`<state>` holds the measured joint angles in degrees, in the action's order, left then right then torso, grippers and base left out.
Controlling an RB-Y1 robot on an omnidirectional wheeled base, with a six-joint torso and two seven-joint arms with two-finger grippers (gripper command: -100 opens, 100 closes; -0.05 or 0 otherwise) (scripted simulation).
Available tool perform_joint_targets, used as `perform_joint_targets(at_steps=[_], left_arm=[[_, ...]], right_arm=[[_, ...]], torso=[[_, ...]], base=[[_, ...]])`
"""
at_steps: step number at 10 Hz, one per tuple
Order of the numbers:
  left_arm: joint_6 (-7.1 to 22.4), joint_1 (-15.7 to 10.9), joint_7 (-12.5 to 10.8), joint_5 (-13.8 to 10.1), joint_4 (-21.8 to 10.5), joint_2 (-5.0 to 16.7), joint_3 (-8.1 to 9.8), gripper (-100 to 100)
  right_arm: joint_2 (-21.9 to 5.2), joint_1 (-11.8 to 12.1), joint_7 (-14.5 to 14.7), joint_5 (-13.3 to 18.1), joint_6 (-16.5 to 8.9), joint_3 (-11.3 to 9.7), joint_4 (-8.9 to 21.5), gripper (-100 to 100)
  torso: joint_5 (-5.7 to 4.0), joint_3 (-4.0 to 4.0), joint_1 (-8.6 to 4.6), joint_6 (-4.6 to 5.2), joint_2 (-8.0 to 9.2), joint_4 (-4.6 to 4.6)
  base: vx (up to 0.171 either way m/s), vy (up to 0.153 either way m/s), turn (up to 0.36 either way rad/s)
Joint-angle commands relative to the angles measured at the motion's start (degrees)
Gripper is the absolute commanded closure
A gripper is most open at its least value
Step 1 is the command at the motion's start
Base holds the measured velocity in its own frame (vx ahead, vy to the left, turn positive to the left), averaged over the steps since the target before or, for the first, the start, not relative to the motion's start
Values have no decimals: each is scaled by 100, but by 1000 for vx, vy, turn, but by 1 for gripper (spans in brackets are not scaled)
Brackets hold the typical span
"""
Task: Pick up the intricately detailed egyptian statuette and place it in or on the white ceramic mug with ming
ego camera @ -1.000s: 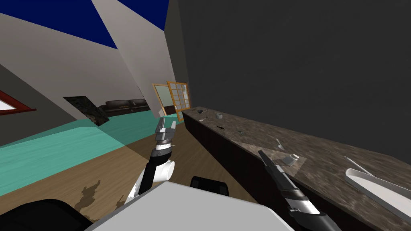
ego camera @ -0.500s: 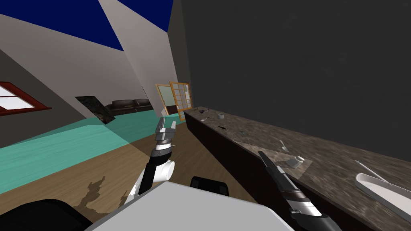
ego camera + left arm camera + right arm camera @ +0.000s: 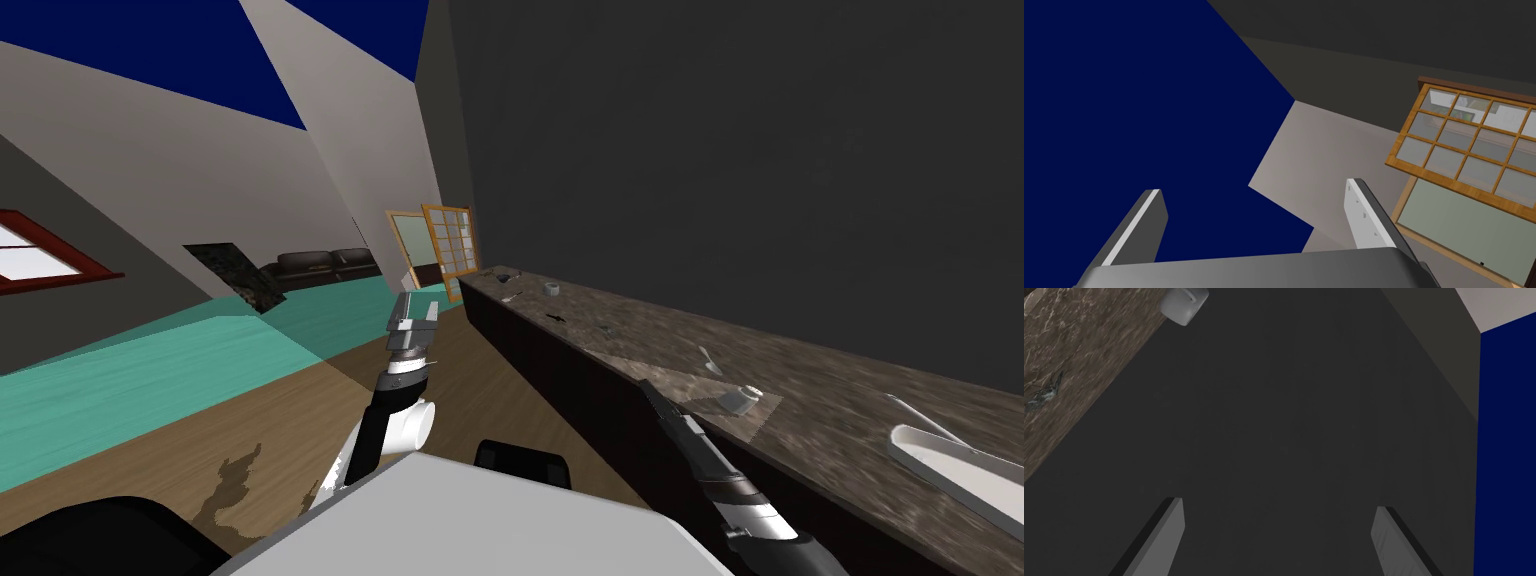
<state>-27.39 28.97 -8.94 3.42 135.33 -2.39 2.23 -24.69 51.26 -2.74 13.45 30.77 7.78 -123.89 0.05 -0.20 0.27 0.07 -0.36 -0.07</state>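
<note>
The right gripper hangs over the front edge of the long marbled counter. Its fingers are spread wide with nothing between them. The left gripper is raised over the wooden floor, well clear of the counter. It is also wide open and empty.

One white tray lies on the counter at the near right. Just beyond the right fingertips, slightly to their right, one white mug stands on a paler patch. One spoon-like utensil lies just past it.

There is a small, thin dark object, too small to read in detail. It lies well ahead of the right gripper, far along the counter and touching nothing. Just past it stands a second, greyer cup, making two cups in all; I cannot tell which is the task's mug. A few tiny pieces sit at the far end.
</note>
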Motion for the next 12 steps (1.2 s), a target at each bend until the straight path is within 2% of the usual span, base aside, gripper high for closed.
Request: perform_joint_targets(at_steps=[1, 5, 6, 8, 9, 10, 11, 12], left_arm=[[0, 0, 0, 0, 0, 0, 0, 0], [0, 0, 0, 0, 0, -1, -1, 0], [0, 0, 0, 0, 0, -1, -1, 0], [0, 0, 0, 0, 0, 0, 0, 0], [0, 1, 0, 0, 0, 0, 0, 0], [0, 1, 0, 0, 0, 0, 0, 0], [0, 0, 0, 0, 0, 0, 0, 0], [0, 0, 0, 0, 0, 1, 0, 0]], right_arm=[[-221, 71, -12, 106, 45, -66, 55, -100], [-922, 291, -10, 445, 185, -244, 371, -100], [-1014, 291, -10, 445, 185, -244, 371, -100], [-1384, 441, 16, 643, 258, -328, 602, -100], [-1508, 441, 16, 643, 258, -328, 602, -100], [-1709, 526, 36, 745, 294, -365, 738, -100], [-1772, 526, 36, 745, 294, -365, 738, -100], [-2003, 616, 61, 847, 328, -397, 888, -100]], torso=[[0, 0, 0, 0, 0, 0], [7, 2, 31, -1, 3, 1], [12, -4, 53, -1, -7, -1], [1, -17, -5, -3, -30, -6], [1, -22, 3, -3, -39, -8], [2, -19, -3, -2, -33, -8], [0, -17, -8, -3, -30, -7], [-2, -17, -18, -2, -29, -6]], base=[[-35, 212, -49], [-25, 238, -33], [37, 182, -21], [72, 141, 27], [51, 143, 5], [45, 128, 42], [47, 100, 15], [46, 107, 46]])
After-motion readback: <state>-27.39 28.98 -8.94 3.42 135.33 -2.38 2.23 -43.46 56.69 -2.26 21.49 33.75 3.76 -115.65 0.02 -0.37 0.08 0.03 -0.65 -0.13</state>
